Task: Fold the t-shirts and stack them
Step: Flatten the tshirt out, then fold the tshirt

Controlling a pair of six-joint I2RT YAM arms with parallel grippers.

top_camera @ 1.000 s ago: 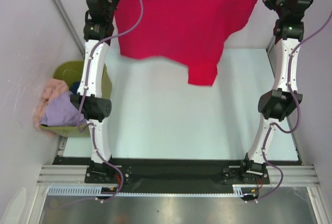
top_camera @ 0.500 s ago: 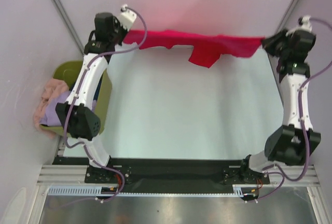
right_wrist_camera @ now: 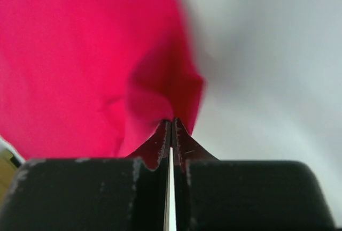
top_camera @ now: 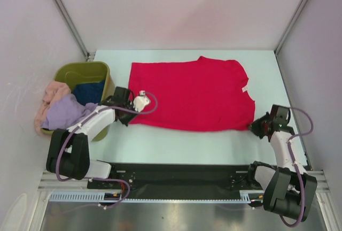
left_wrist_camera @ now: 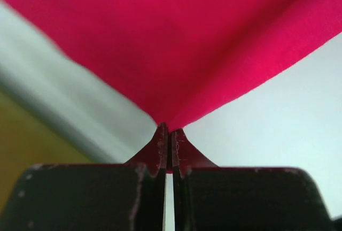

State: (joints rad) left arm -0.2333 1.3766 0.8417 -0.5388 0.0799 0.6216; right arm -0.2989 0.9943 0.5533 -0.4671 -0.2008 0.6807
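- Pale walls (top_camera: 187, 12) close in the white table (top_camera: 176, 145) on three sides, with slim metal posts (top_camera: 64, 14) running up at the far corners
- On that table the red t-shirt (top_camera: 192, 94) lies spread out flat across the middle, and a small pale label (top_camera: 246, 89) shows close to its right edge
- My left gripper (top_camera: 130, 117) sits low at the shirt's near left corner
- Seen from my left wrist, my fingers (left_wrist_camera: 159, 145) are pressed together with the red corner pinched between their tips, and the cloth fans out wide beyond them
- My right gripper (top_camera: 255, 128) sits low at the shirt's near right corner
- Seen from my right wrist, those fingers (right_wrist_camera: 160, 145) are likewise pressed together, on a small bunched fold of the red cloth, with pale table to the right of it
- My left arm (top_camera: 91, 121) and my right arm (top_camera: 283, 151) are both folded down low, close to the near edge of the table
- An olive-green tub (top_camera: 69, 73) stands at the table's left edge, just beside my left arm
- From it a lavender t-shirt (top_camera: 64, 114) spills over the near rim, a peach-pink t-shirt (top_camera: 53, 92) hangs over the left side, and a dark blue t-shirt (top_camera: 88, 91) lies inside
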